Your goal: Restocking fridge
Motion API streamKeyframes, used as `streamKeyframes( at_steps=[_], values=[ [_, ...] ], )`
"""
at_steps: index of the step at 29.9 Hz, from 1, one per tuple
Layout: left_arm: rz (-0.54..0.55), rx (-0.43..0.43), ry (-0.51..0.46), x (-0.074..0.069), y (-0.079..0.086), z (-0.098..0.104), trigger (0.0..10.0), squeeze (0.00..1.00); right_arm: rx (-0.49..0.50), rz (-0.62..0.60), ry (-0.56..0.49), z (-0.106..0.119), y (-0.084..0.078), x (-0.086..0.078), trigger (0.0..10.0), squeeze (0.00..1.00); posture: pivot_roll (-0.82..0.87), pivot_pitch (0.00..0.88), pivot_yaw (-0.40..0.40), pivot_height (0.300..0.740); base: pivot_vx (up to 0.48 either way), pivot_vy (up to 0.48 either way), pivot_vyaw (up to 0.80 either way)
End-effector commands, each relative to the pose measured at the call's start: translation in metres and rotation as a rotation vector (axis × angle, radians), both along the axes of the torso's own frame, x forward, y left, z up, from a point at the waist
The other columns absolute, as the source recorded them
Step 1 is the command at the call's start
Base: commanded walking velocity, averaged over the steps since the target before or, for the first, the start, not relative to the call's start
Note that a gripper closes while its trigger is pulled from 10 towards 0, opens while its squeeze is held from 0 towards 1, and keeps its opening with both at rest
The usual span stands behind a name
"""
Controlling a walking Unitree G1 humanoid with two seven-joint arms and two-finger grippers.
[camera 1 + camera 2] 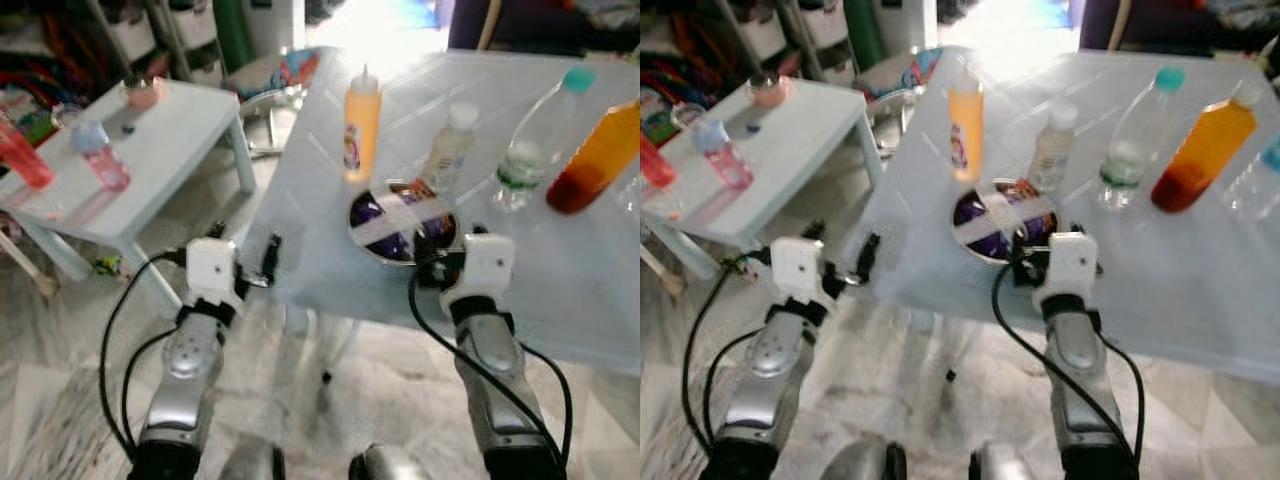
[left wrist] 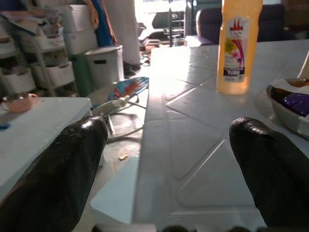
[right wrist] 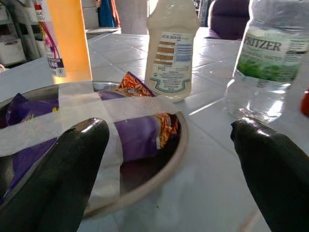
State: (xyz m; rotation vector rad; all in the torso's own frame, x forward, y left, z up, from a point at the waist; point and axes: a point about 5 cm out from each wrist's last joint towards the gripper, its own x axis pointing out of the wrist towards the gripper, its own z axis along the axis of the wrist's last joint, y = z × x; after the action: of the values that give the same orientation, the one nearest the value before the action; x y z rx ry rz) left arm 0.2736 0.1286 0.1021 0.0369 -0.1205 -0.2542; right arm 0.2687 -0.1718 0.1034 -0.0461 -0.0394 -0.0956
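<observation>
A round bowl holding purple snack packets, with pale tape strips crossing its top, is sitting near the front edge of a pale blue table. Behind it are standing an orange squeeze bottle, a small white bottle, a clear water bottle and an orange juice bottle. The right gripper is hovering spread apart at the bowl's rim; the left gripper is hanging spread apart by the table's corner. A small white side table is standing to the left.
</observation>
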Motion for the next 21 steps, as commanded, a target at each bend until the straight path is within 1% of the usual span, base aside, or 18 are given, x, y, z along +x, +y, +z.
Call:
streamKeyframes(
  at_steps=[1,6,11,13,14,16,17,21],
  values=[
    [0.009,-0.002,-0.006,0.001,0.004,0.001,10.0,0.00,-0.011,-0.017,0.018,-0.003,-0.001,-0.004,10.0,0.00,0.00,0.067,0.035,0.740,0.000,0.000,0.00],
    [0.004,-0.004,-0.006,0.001,0.002,0.002,10.0,0.00,-0.010,-0.055,0.013,-0.002,-0.008,-0.003,10.0,0.00,0.00,0.070,0.039,0.740,0.000,0.000,0.00],
    [-0.002,-0.004,-0.005,0.001,0.000,0.002,10.0,0.00,0.018,-0.066,0.039,-0.004,-0.009,-0.001,10.0,0.00,-0.01,0.074,0.044,0.740,0.000,0.000,0.00],
    [-0.002,-0.004,-0.003,0.001,0.000,0.001,10.0,0.00,0.030,-0.046,0.049,-0.006,-0.008,0.002,10.0,0.00,-0.01,0.078,0.045,0.740,0.000,0.000,0.00],
    [-0.002,-0.003,-0.003,0.001,0.000,0.001,10.0,0.00,0.029,-0.033,0.045,-0.004,-0.007,0.008,10.0,0.00,-0.01,0.079,0.044,0.740,0.000,0.000,0.00],
    [-0.002,-0.002,-0.002,0.001,0.000,0.001,10.0,0.00,0.042,-0.027,0.049,-0.002,-0.007,0.013,10.0,0.00,-0.01,0.080,0.044,0.740,0.000,0.000,0.00],
    [-0.002,-0.002,-0.002,0.001,0.000,0.001,10.0,0.00,0.042,-0.027,0.049,-0.002,-0.007,0.013,10.0,0.00,-0.01,0.080,0.044,0.740,0.000,0.000,0.00],
    [0.002,-0.004,-0.002,0.000,0.000,0.001,10.0,0.00,0.109,-0.049,0.094,-0.008,-0.007,0.013,10.0,0.00,0.00,0.080,0.040,0.740,0.000,0.000,0.00]
  ],
)
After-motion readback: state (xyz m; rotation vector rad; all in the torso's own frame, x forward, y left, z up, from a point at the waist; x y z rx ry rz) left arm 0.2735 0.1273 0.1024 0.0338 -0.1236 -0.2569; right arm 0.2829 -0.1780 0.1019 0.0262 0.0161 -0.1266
